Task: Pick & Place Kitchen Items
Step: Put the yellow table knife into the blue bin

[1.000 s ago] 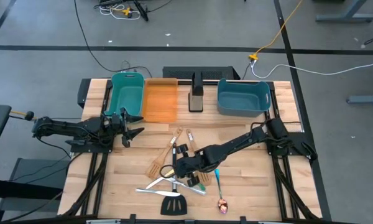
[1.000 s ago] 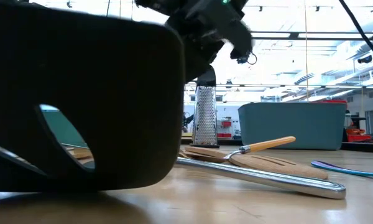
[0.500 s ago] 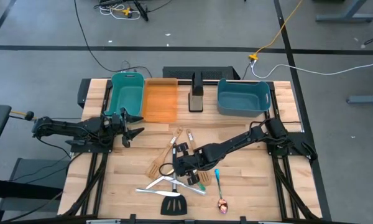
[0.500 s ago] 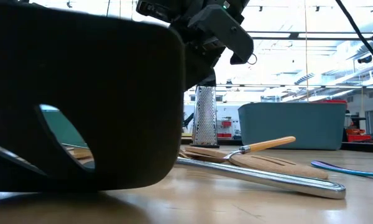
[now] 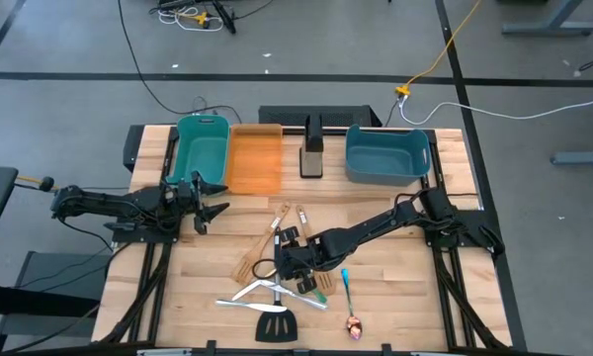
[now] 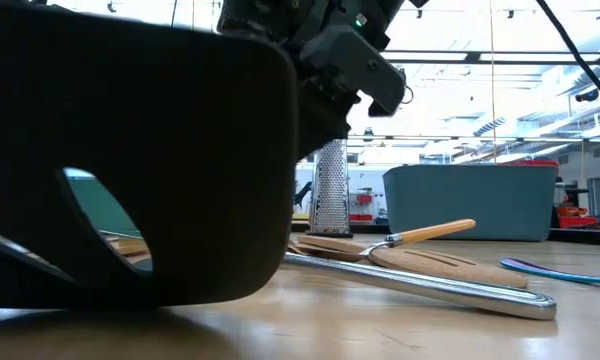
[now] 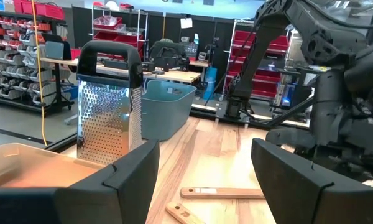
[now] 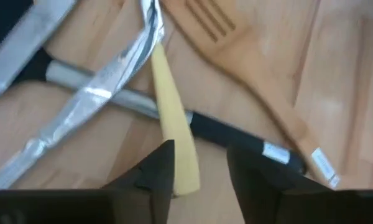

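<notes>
Right fingers (image 8: 199, 171) have parted since a second ago, over the utensil pile.
A yellow-handled utensil (image 8: 174, 149) lies on the counter (image 5: 395, 287) between them, apparently unheld; silver knives (image 8: 87, 102) and a wooden spatula (image 8: 248, 68) beyond. Left fingers (image 7: 199, 180) gape empty near the orange bin (image 5: 254, 158).

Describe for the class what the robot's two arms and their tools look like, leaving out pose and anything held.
Both arms are dark, nearly black, built from slim jointed segments. The left tool ends in two broad, flat, matte black fingers with angular edges. The right tool is equally dark and blocky, with a small green light on its housing in the low view. No printed markings are legible.
</notes>
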Tool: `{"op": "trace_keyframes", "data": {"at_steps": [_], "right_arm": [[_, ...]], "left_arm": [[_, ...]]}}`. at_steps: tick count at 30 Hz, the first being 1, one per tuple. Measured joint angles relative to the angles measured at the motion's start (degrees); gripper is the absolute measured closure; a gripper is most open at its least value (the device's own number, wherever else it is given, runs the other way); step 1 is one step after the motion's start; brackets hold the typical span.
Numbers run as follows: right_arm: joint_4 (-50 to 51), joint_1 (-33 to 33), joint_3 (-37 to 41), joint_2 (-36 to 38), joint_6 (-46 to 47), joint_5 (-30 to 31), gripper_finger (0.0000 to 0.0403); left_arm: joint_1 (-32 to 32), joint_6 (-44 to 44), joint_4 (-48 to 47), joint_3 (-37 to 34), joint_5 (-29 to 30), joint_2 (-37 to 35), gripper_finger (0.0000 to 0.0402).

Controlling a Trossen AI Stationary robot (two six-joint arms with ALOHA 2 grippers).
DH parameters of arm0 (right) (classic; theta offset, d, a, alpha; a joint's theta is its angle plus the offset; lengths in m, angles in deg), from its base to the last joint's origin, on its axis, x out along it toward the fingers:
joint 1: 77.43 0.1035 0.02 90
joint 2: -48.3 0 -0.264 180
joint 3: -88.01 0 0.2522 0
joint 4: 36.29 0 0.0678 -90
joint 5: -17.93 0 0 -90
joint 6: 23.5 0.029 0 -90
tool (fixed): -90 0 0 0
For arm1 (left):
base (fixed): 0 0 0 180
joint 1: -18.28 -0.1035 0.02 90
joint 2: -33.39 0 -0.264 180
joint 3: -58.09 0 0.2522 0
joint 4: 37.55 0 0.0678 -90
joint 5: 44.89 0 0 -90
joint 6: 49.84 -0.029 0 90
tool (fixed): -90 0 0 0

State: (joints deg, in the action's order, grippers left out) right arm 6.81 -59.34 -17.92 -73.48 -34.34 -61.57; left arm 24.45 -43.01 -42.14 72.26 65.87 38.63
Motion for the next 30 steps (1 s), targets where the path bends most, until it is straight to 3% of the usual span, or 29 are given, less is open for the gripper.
{"op": "trace_keyframes", "data": {"at_steps": [11,30], "right_arm": [[-3.4,0.2,-0.1,-1.4,0.9,-0.9,0.0192],[-4.4,0.3,0.3,-3.8,1.1,0.6,0.0188]], "left_arm": [[0.0,0.0,0.0,0.0,0.0,0.0,0.0142],[0.0,0.0,0.0,0.0,0.0,0.0,0.0142]]}}
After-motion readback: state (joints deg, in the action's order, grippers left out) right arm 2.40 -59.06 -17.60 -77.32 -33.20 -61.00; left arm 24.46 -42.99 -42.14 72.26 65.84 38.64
